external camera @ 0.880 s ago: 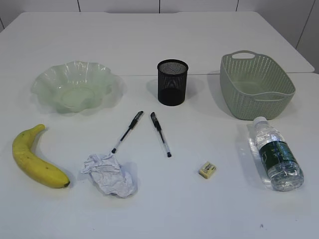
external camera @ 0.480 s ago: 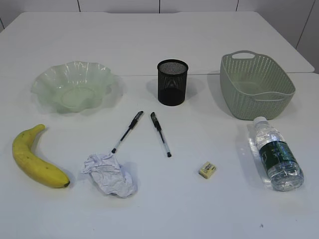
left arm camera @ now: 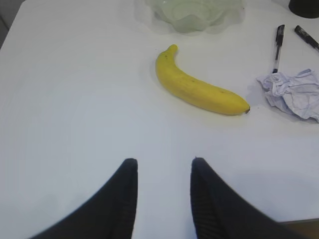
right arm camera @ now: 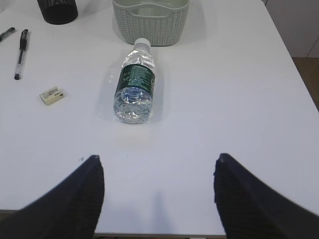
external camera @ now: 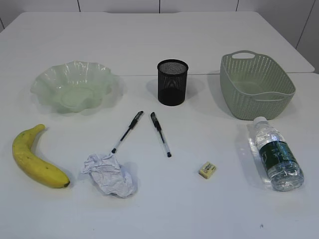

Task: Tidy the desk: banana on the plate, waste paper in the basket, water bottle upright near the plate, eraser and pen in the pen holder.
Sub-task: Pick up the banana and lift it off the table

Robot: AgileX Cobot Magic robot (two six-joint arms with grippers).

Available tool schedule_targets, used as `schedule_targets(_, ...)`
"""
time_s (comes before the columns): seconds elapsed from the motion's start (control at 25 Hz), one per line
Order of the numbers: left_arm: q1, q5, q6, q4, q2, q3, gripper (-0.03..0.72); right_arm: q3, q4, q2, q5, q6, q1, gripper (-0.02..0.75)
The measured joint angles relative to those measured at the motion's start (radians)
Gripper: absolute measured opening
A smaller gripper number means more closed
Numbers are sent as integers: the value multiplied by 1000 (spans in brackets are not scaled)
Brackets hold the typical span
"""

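Nothing tidied yet, all items loose on the plain white desk [external camera: 209, 35] w/ seam across it

Grippers: left gripper [left arm camera: 162, 167] partly open, fingers apart w/ a moderate gap, holding nothing, hovering over bare desk near side of the long curved yellow banana [left arm camera: 197, 84]. Right gripper [right arm camera: 158, 167] wide open, empty, pointed at the clear plastic water bottle w/ white cap + dark green label [right arm camera: 133, 82], which lies on its side, cap toward the grey-green woven-look plastic basket [right arm camera: 149, 22]

Step in hand (my read): first picks, prob banana w/ left, bottle w/ right
- banana: go for the thick mid-section, jaws across the curve, open wider first – current gap looks tight for it. Pale green ruffled glass plate [left arm camera: 197, 12] sits just beyond stem end, so short carry; lower it in, don't drop, glass rim
- bottle: round + will roll, so straddle the body square to its axis, then rotate upright; it's well apart from plate, long carry across

Other items: crumpled white paper ball [external camera: 109, 174] near banana tip, two black pens [external camera: 144, 129] between paper and black mesh pen holder [external camera: 172, 82], small pale yellow eraser [external camera: 207, 170] between pens and bottle

Containers: plate, basket both look empty; pen holder interior hard to see, nothing sticking out
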Motion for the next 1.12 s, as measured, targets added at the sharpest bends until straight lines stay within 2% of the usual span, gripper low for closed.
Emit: schedule_targets(1.12, 0, 0, 0, 0, 0, 0, 244, 0, 0, 0, -2, 0, 0, 515)
